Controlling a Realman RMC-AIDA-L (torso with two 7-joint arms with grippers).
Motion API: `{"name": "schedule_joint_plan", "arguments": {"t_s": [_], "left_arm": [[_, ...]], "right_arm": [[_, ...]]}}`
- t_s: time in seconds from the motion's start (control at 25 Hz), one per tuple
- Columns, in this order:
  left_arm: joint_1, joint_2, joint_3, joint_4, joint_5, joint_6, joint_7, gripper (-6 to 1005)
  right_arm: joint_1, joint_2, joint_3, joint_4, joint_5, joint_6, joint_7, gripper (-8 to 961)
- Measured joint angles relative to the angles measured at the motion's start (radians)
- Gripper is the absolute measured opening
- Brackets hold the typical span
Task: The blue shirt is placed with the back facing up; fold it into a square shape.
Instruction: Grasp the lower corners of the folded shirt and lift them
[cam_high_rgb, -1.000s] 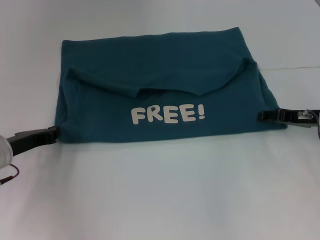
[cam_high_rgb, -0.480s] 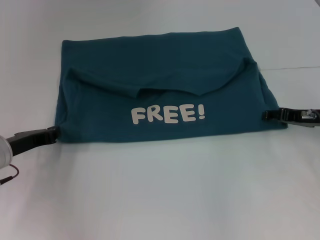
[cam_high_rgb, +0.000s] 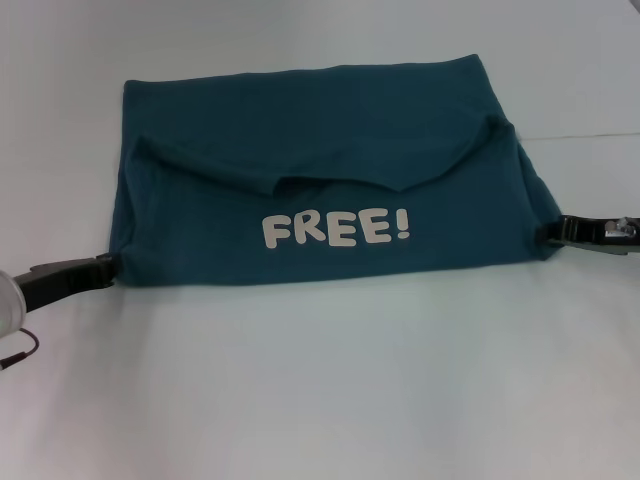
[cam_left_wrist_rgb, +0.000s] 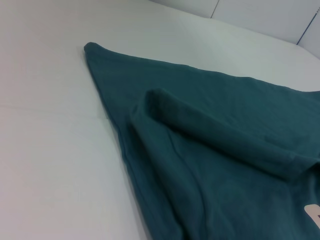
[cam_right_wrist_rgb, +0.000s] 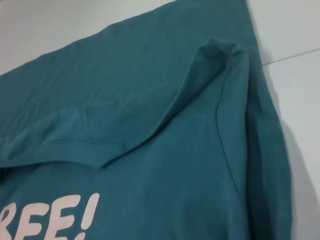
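The blue shirt (cam_high_rgb: 320, 130) lies on the white table, folded into a wide rectangle, with a folded-over flap across its middle and the white word "FREE!" (cam_high_rgb: 335, 228) facing up near its front edge. My left gripper (cam_high_rgb: 105, 266) rests low on the table, touching the shirt's near left corner. My right gripper (cam_high_rgb: 552, 232) is level with the near right corner, its tip at the cloth's edge. The left wrist view shows the shirt's (cam_left_wrist_rgb: 225, 165) left side and folded sleeve. In the right wrist view the shirt's (cam_right_wrist_rgb: 125, 100) right folded edge and part of the print appear.
The white table (cam_high_rgb: 320, 400) stretches in front of the shirt and to both sides of it. A faint seam in the tabletop (cam_high_rgb: 590, 133) runs out from the shirt's right side. A thin red cable (cam_high_rgb: 20, 350) hangs by my left arm.
My right gripper has drawn back to the right, from lying over the shirt's near right corner to its edge. That corner has settled slightly inward. The left gripper has not moved.
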Motion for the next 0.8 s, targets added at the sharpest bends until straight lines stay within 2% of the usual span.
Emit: {"name": "schedule_joint_plan", "arguments": {"t_s": [0.24, 0.44, 0.8], "left_arm": [[0.0, 0.0, 0.002, 0.001, 0.0, 0.0, 0.0, 32], [0.0, 0.0, 0.002, 0.001, 0.0, -0.001, 0.0, 32], [0.024, 0.0, -0.012, 0.045, -0.005, 0.076, -0.024, 33]], "right_arm": [[0.0, 0.001, 0.0, 0.0, 0.001, -0.001, -0.001, 150], [-0.001, 0.001, 0.002, 0.0, 0.001, -0.001, -0.005, -1], [-0.059, 0.017, 0.018, -0.079, 0.04, -0.029, -0.019, 30]]}}
